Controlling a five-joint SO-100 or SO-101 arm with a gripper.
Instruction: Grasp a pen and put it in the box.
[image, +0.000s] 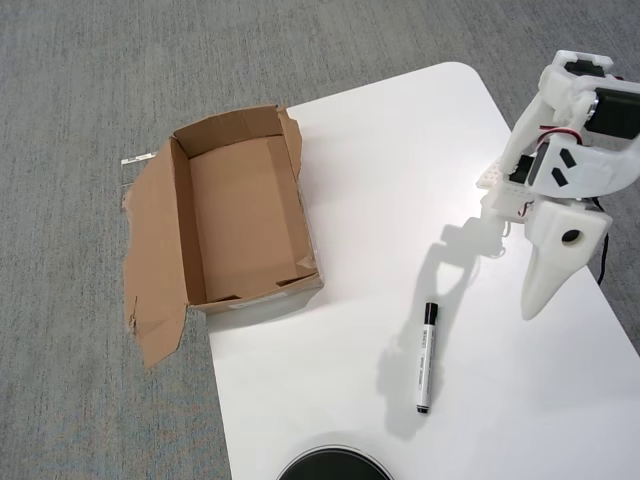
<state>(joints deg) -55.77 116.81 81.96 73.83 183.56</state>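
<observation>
Hanging above the white counter (400, 150) with jaws pressed narrow and empty, the white plastic hand (531, 308) could nudge the slim white black-capped pen (427, 357), lying near it and well apart from the ragged brown cardboard box (245, 215), rolling it away.

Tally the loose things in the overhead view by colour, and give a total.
White with black: 1, the pen
Brown: 1, the box
Black: 1, a round thing cut off at the bottom edge
Total: 3
</observation>
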